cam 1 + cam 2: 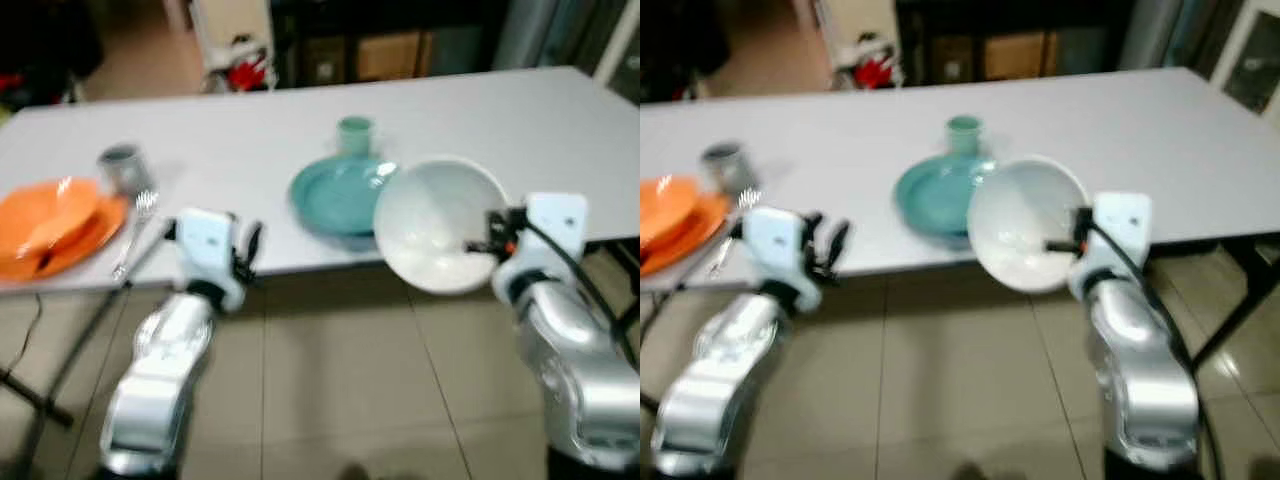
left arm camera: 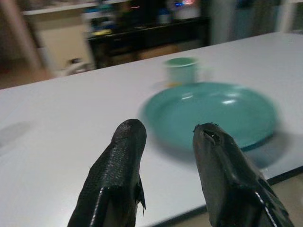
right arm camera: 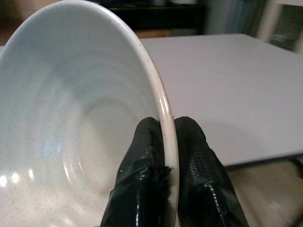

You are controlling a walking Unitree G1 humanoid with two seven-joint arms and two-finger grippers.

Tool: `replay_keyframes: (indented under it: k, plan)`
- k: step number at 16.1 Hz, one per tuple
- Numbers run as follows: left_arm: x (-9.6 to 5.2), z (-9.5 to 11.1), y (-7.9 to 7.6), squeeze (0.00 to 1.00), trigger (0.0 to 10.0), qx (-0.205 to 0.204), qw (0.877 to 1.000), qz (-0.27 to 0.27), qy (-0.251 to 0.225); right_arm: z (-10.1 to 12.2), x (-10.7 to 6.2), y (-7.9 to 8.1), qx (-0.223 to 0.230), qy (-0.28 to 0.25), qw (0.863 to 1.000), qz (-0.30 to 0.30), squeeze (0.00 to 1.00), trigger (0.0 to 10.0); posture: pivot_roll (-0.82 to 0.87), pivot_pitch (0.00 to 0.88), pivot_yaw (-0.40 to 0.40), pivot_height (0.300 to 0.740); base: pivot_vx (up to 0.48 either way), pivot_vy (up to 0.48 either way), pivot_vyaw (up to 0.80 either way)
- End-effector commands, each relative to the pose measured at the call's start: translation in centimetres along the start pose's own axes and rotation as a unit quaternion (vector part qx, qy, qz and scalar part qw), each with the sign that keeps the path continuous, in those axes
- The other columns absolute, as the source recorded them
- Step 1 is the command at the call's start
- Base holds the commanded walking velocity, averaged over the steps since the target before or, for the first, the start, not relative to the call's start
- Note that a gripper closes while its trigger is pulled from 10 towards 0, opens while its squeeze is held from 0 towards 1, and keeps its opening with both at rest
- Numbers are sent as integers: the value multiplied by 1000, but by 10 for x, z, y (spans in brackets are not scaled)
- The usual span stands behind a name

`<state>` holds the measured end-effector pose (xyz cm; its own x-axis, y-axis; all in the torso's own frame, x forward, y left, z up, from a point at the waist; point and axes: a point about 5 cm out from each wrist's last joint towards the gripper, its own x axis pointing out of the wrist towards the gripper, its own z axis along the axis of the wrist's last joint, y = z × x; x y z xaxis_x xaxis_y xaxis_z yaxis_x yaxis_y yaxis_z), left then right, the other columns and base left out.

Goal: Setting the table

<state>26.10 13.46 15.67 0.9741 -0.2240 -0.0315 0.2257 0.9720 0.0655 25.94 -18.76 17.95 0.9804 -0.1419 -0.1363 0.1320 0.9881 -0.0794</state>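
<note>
White bowl (image 3: 71, 127) rim pinched between right jaws (image 3: 165, 130).

On the table (image 1: 250, 130), a cup (image 1: 354, 133) stands behind a plate (image 1: 335, 195); a bowl (image 1: 440, 225) overlaps its right; a fork (image 1: 137, 230) lies far left.
</note>
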Motion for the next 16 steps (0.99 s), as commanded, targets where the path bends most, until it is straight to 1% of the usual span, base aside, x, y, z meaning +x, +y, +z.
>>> replay_keyframes:
  k: [1, 6, 8, 9, 11, 12, 13, 14, 15, 16]
  plan:
    - [-1, 1, 6, 0, 10000, 8, 1000, 8, 0, 9, -2, 2, 5, -19, 1000, 4, 0, 10000, -76, 0, 55, 740, 409, 0, -506]
    - [-3, 1, 7, 0, 10000, 10, 1000, 10, -1, 11, 3, 1, 10, -15, 1000, 20, 0, 10000, -60, 0, 40, 740, 411, 0, 0]
    - [-5, 0, 8, 0, 10000, 11, 1000, 12, -1, 11, 5, 5, 20, -9, 999, 45, 0, 10000, -55, 0, 35, 740, 412, 0, 0]
    - [-7, 0, 10, 0, 10000, 13, 1000, 16, -1, 8, 5, 17, 19, 7, 994, 108, 0, 10000, -52, 0, 32, 740, 416, 0, 0]
    - [-9, -2, 11, 0, 10000, 14, 1000, 19, 2, 6, 5, 21, 0, 11, 992, 124, 0, 10000, -52, 0, 31, 740, 414, 0, 0]
    - [-10, -3, 11, 0, 10000, 14, 1000, 19, 4, 6, 4, 25, 5, 13, 990, 140, 0, 10000, -51, 0, 34, 740, 412, 0, 0]
    - [-11, -3, 10, 0, 10000, 14, 1000, 17, 3, 6, 4, 28, 18, 18, 988, 154, 0, 10000, -51, 0, 33, 740, 394, 0, 0]
    - [-13, -3, 9, 0, 10000, 21, 1000, 9, 4, 9, 5, 33, 44, 27, 981, 189, 0, 10000, -51, 0, 34, 740, 307, 0, 0]
    - [-13, -3, 9, 0, 10000, 22, 1000, 2, 7, 10, 6, 36, 62, 37, 976, 204, 0, 10000, -52, 0, 36, 740, 0, 0, 0]
    - [-14, -2, 8, 0, 10000, 24, 1000, -16, 6, 13, 11, 38, 75, 48, 971, 220, 0, 10000, -49, 0, 36, 740, 0, 0, 0]
